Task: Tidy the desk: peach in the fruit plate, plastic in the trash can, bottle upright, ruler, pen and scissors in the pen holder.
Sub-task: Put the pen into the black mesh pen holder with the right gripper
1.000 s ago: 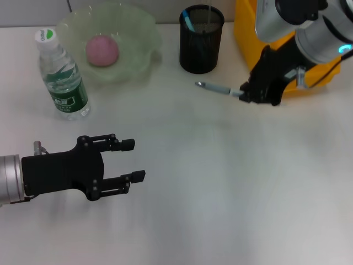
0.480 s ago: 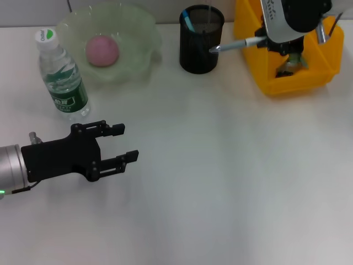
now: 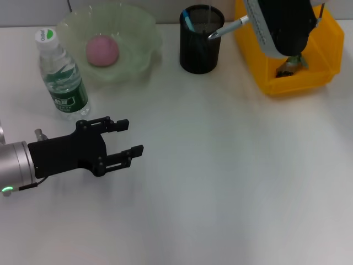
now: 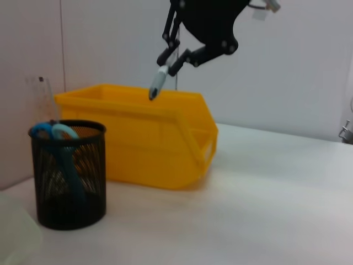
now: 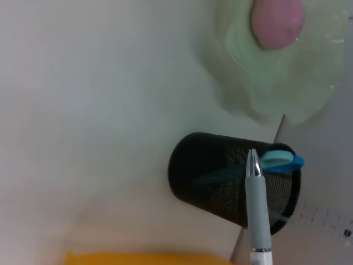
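Head view: pen above pen holder rim.

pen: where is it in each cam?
Head view: pen held by the right pincer, tip over the pen holder rim.
Left wrist view: pen hangs high in that pincer, before the trash can.
Right wrist view: pen in the foreground, tip over the holder's mouth.
Shared landmark: the pen holder with the scissors in it.
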Motion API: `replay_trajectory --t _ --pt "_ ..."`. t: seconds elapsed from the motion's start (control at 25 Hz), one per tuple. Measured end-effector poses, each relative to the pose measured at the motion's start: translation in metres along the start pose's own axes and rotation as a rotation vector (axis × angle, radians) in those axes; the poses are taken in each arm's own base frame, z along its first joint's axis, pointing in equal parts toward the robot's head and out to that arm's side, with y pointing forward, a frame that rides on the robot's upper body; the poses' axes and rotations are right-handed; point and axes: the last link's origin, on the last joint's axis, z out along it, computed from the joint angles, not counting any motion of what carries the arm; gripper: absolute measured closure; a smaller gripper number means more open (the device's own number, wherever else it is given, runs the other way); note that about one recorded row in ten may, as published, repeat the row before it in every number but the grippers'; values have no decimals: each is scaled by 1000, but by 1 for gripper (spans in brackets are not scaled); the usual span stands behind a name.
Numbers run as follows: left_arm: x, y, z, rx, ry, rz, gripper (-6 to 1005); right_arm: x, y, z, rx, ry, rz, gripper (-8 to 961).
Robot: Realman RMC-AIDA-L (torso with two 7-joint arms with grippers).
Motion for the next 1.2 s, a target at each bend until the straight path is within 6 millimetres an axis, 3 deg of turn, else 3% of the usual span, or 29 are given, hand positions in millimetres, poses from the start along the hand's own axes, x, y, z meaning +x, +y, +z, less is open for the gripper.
replay_trajectory --t 0.68,1.2 --pt "-6 1 -2 73 49 -14 332 7 9 29 268 106 -521 779" --pt "-6 -5 -3 134 71 -16 332 21 19 49 370 219 -712 770"
